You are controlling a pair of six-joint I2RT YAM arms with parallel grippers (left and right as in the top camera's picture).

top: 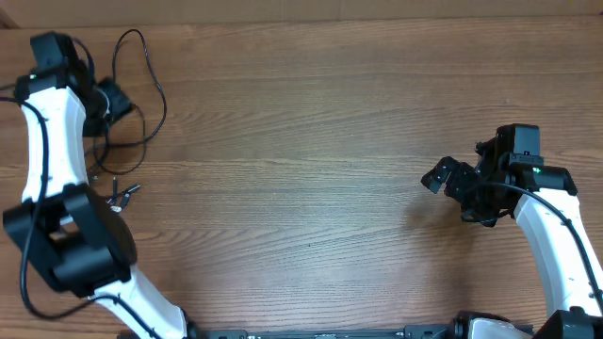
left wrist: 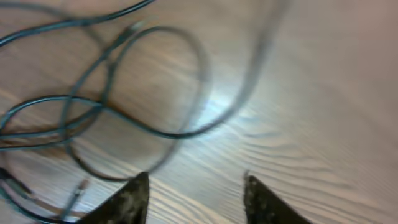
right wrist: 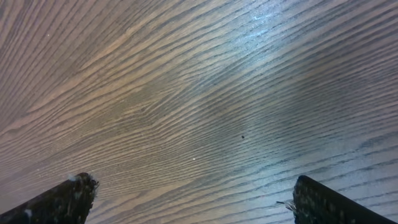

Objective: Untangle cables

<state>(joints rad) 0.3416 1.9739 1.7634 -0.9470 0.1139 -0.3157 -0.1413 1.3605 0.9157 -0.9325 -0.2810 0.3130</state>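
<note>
Wood-grain brown tabletop (top: 311,113) runs bare from edge to edge, and all the action sits in its far left corner, where the thin black flexible cables (top: 141,85) lie in loose loops that cross over one another. My left claw (left wrist: 196,198) is moving well above that heap, with its two dark fingers apart and nothing pinched between them. One blurred strand sweeps down past the left finger, and I cannot tell whether it touches. From the wrist I see several strands bunching together on the left side of the view, with one wide loop arching over them. That crossing looks like the knot of the problem, which I judge is why I am here and not at the free ends. A small silver-tipped plug (left wrist: 78,191) lies on the wood just beside my left finger in the wrist view. It is a loose end, and handy if I want something to pull through. My right claw (right wrist: 189,202) is well apart from all this, out on the right side of the table. Its fingers are spread wide over nothing but wood grain, and no cable shows in its view. I read that as waiting clear so the loops have room to be drawn out. My guess is that the untangling is only partly done, because the loops overlap yet.
</note>
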